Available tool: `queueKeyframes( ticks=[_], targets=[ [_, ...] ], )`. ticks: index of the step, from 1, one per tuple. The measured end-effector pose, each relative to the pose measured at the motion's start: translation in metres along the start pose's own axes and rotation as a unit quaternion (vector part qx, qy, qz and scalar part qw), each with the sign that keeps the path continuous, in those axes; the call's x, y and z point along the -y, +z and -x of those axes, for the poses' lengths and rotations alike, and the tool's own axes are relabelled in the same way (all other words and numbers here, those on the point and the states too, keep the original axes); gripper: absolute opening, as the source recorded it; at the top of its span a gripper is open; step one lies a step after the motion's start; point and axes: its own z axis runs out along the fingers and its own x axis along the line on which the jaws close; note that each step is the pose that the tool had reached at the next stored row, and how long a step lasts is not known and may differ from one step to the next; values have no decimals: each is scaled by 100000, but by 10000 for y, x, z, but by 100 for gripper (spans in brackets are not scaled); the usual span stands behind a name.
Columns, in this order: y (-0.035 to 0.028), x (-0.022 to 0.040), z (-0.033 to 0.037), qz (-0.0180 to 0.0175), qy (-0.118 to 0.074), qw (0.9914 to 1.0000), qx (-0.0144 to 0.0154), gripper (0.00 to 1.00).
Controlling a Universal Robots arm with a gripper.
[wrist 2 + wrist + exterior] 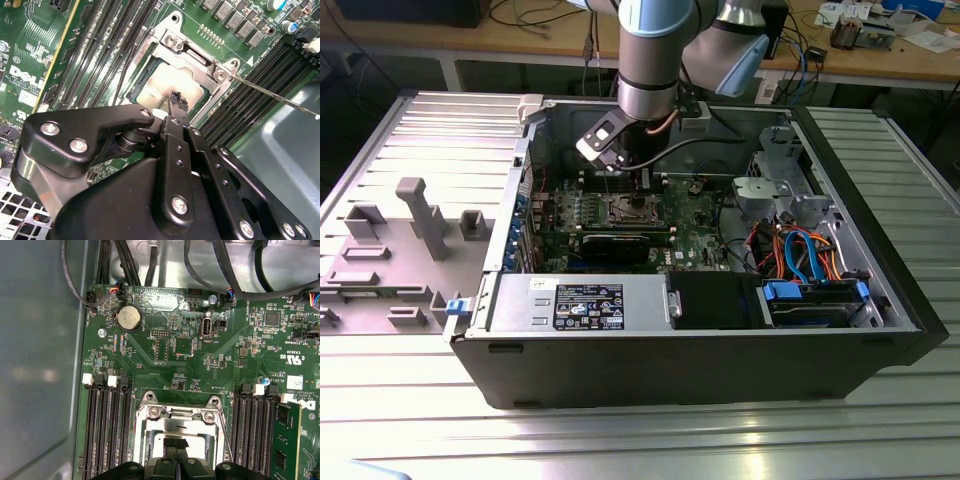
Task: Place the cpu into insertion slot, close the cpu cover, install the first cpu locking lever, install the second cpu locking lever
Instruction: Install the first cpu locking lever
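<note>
My pincer [177,102], fingers together, I judge to make one narrow pushing tip, hangs over the cpu [162,85], framed by the cpu cover [195,55], mid-motherboard [190,350].

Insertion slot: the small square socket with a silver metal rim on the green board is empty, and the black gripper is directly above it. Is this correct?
Not empty. The second wrist view shows a small flat square chip with a shiny silver-grey top lying in the silver-rimmed square socket. The black gripper is indeed directly above it.
</note>
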Motion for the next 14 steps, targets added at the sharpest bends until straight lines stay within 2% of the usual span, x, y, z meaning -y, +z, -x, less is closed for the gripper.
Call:
queueKeyframes(
  ticks=[5, 8, 10, 11, 14],
  targets=[
    [-15, -2, -1, 1, 2, 100000, -2, 11],
    [-83, -2, -1, 0, -1, 100000, 4, 11],
    [-185, -2, -3, 1, 3, 100000, -1, 11],
    [-216, -3, -4, 2, -1, 100000, -4, 11],
    [-244, -3, -5, -5, -156, 100000, 15, 11]
  ],
)
